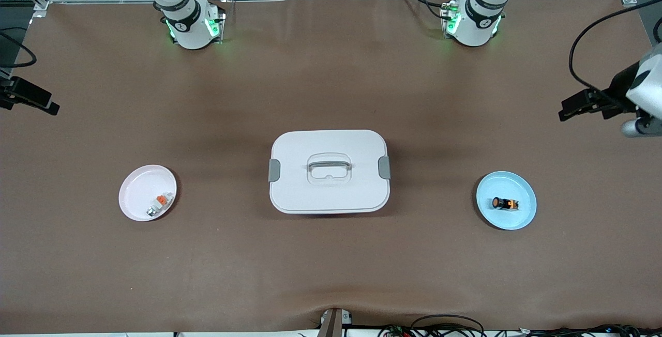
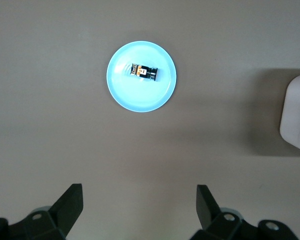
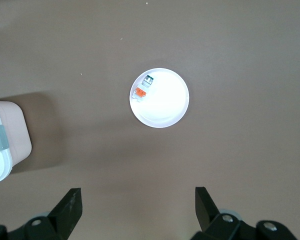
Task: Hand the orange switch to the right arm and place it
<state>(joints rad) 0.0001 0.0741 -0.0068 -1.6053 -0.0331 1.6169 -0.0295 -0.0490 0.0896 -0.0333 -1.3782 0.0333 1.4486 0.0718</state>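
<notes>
The orange switch [image 1: 505,203], a stubby black button with an orange face, lies on its side on a light blue plate [image 1: 518,219] toward the left arm's end of the table. In the left wrist view the switch [image 2: 144,72] lies on that plate [image 2: 140,100], well away from my open, empty left gripper [image 2: 139,187]. The left gripper [image 1: 566,113] hangs high over that end of the table. My right gripper [image 3: 137,190] is open and empty, high over the right arm's end [image 1: 51,108].
A white plate [image 1: 137,189] at the right arm's end holds a small grey-white piece with an orange tab [image 1: 159,204], which also shows in the right wrist view [image 3: 142,87]. A white lidded box with a handle [image 1: 329,195] stands mid-table between the plates.
</notes>
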